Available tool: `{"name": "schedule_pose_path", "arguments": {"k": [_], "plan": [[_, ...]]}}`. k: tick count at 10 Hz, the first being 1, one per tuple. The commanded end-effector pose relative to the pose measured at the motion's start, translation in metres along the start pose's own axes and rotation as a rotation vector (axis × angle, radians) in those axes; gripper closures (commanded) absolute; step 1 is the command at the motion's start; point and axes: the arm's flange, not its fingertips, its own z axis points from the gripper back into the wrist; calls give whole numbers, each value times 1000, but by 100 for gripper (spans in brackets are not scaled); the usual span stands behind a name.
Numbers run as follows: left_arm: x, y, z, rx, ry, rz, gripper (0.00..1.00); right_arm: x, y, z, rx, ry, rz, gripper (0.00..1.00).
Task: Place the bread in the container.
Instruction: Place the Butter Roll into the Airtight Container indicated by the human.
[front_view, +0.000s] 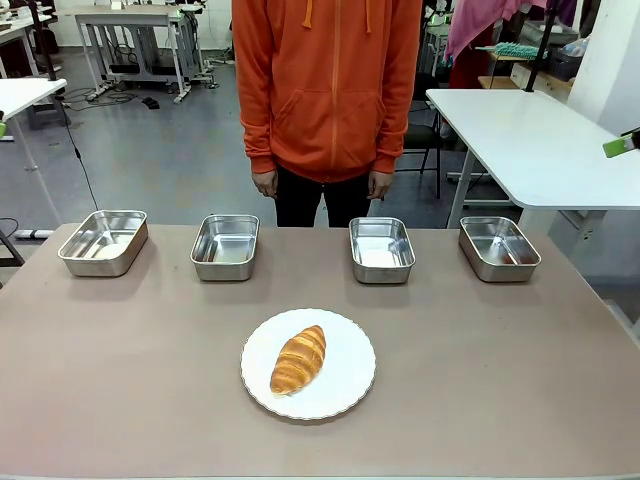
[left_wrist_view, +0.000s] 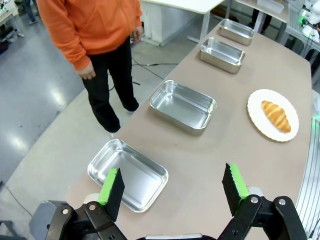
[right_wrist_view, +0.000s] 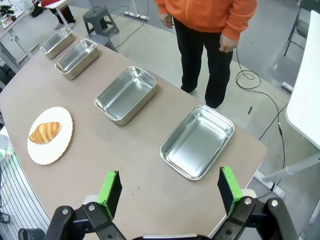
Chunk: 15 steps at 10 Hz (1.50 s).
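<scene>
On the white plate (front_view: 345, 385) at the tabletop's (front_view: 120, 380) near middle the bread (front_view: 298, 359) is lying untouched while the left end effector (left_wrist_view: 171, 175) and right end effector (right_wrist_view: 169, 176) are hanging spread and empty, so one should be straddling its thick middle and pinching gently.

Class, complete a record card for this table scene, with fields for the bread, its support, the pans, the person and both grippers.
bread: croissant, lying on the plate, in no pan yet
support: round white plate, centred on the near half of the table
pans: four stainless-steel pans, empty, in a row along the far side
person: person standing at the far side, wearing orange
left gripper: open, holding nothing
right gripper: open, holding nothing
</scene>
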Motion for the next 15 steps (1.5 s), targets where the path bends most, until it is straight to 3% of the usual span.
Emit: {"name": "schedule_pose_path", "arguments": {"k": [1, 15], "plan": [[2, -1, 0, 0, 4, -7, 0, 1, 0, 0, 5, -13, 1, 0], [2, -1, 0, 0, 4, -7, 0, 1, 0, 0, 5, -13, 1, 0]]}}
